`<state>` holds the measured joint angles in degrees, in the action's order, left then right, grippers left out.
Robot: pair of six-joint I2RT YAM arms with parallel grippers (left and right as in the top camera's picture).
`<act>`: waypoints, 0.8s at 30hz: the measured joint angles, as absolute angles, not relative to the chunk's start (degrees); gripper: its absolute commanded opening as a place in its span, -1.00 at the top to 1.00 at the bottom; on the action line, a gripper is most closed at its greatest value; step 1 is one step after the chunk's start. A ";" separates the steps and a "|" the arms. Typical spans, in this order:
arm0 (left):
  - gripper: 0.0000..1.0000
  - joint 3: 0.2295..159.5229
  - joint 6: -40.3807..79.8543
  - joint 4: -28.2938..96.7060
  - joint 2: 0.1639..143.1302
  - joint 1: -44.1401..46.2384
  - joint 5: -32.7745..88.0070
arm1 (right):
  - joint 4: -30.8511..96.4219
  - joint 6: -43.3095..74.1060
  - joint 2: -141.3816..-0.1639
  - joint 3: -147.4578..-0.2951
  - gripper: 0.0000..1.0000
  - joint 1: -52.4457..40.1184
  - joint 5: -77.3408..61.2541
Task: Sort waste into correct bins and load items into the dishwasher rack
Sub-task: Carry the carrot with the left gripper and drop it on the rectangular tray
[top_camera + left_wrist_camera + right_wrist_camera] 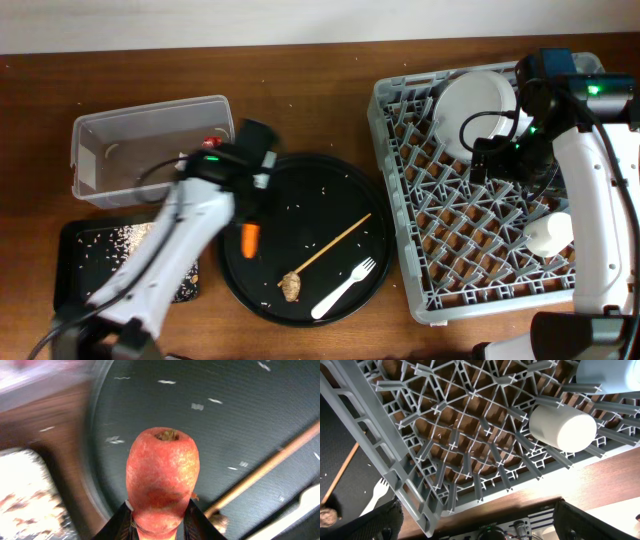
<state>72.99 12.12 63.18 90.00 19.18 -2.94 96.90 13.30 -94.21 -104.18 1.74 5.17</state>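
- We note the left claw (159,529) clenched on the carrot piece (162,480): stubby, orange-red, rough skin, brown core at the free end.
- The carrot piece is over the round tray's (330,195) left edge.
- We find the right claw (485,520) spread wide above the rack (395,467).

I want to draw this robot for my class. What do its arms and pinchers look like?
Both arms are chunky white tubes with black joints, the left arm and the right arm alike. Each has a tiny green light glowing near its wrist, and thin black cables loop alongside. The fingers at the ends are black.
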 measured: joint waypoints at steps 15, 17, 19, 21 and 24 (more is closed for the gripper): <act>0.99 68.71 18.94 63.77 85.32 -25.91 -3.75 | 96.84 13.30 -94.21 -104.07 -0.97 1.74 5.17; 0.99 64.69 21.43 61.25 85.30 -31.92 -3.88 | 96.84 13.30 -94.21 -104.05 -0.97 1.74 5.17; 0.99 62.22 22.68 58.57 85.17 -34.98 -3.66 | 96.77 13.28 -94.21 -104.03 -0.97 1.74 5.17; 0.99 60.12 23.62 56.01 85.17 -37.26 -3.33 | 96.75 13.32 -94.21 -104.03 -0.97 1.74 5.19; 0.99 56.55 24.36 50.43 85.17 -39.05 -3.03 | 96.75 13.32 -94.21 -104.01 -0.97 1.74 5.19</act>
